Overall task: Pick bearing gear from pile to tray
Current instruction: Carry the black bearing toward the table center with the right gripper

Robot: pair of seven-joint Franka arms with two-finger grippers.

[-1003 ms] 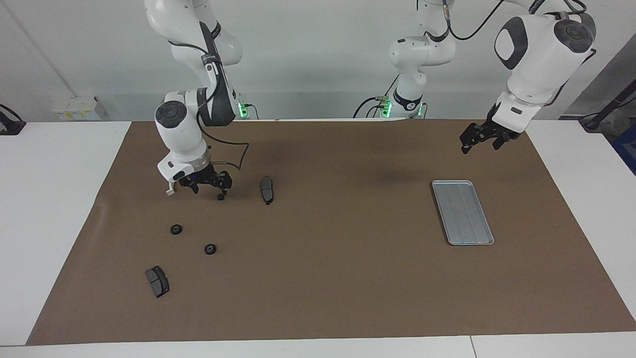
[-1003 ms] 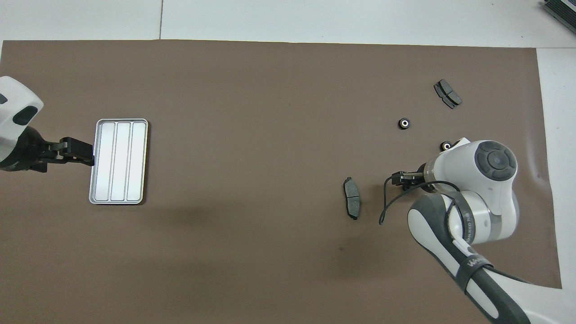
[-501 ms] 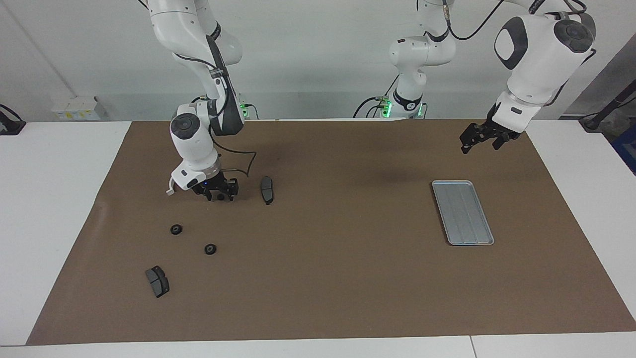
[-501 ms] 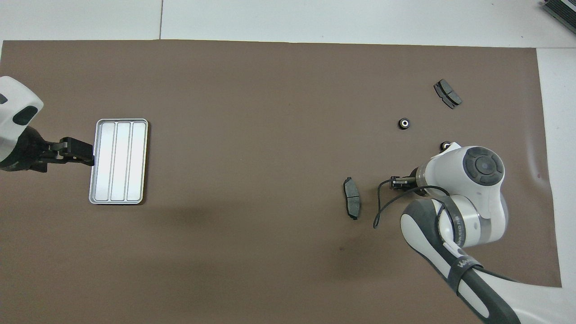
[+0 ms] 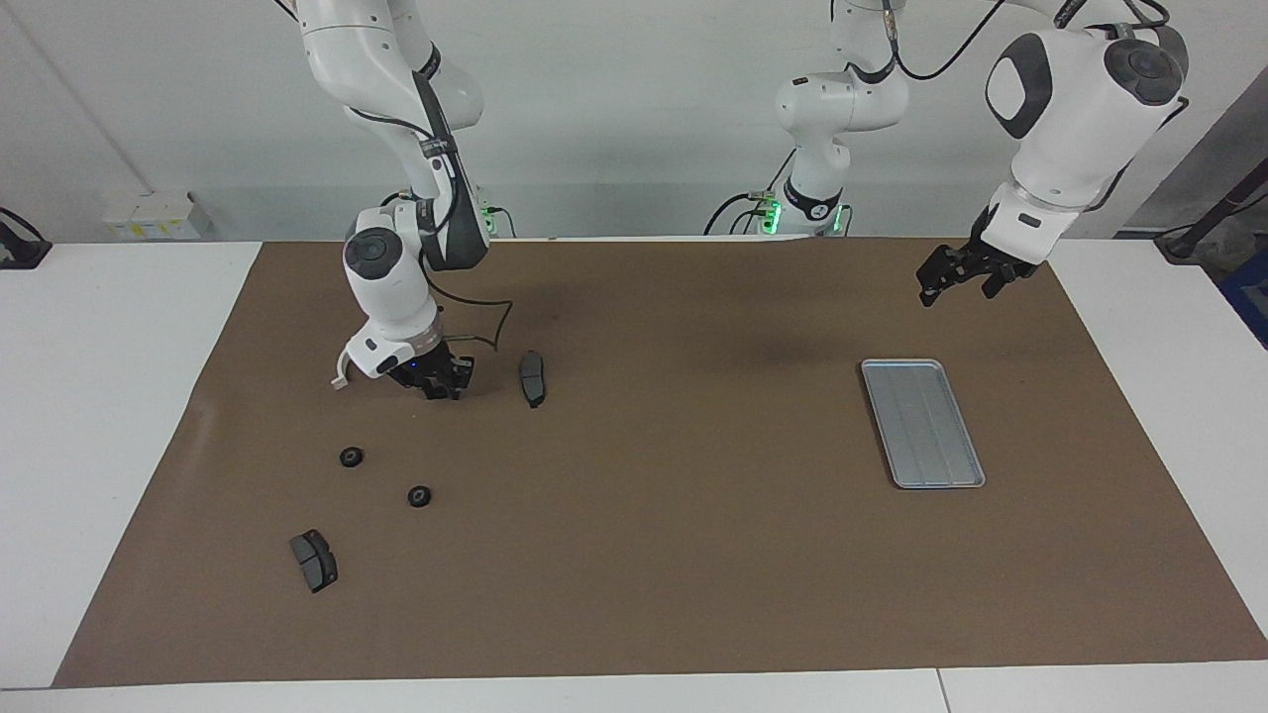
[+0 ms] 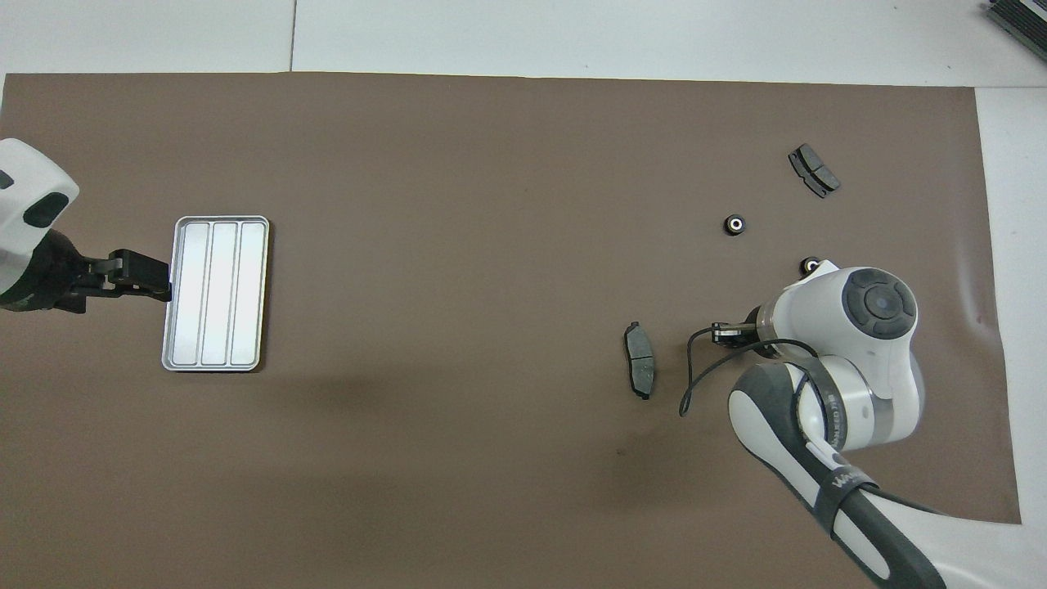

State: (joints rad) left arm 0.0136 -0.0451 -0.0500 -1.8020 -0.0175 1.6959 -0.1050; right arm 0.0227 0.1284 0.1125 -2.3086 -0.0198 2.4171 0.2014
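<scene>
**Desk:** What has just changed on the white table [image 5: 99, 396]?

**Photographer:** Start at the right arm's end of the brown paper mat [image 5: 674, 555], well apart from the flat silver-grey metal tray [image 5: 921, 421]. The dark grey curved brake pad [image 5: 314, 560] and two small black round pieces [image 5: 351, 457] [image 5: 419, 496] lie where they lay a second ago. Beside them the right tool [image 5: 436, 384] has dropped to the mat and drawn its fingers in from wide to pinched. It has closed on the spot where a third small black round bearing gear lay. That piece is now hidden between the fingertips, so I judge it gripped but cannot see the grip itself. A second dark grey brake pad [image 5: 533, 377] lies just beside the tool, on its tray side, untouched.

**Desk:** And at the tray?

**Photographer:** It holds nothing. The left tool [image 5: 956, 275] waits in the air over the mat near the tray, its fingers spread wide and holding nothing, exactly as before.

**Desk:** So where does the job stand?

**Photographer:** The pick looks made. The lift and the long carry across the mat to the tray are not yet begun.
</scene>
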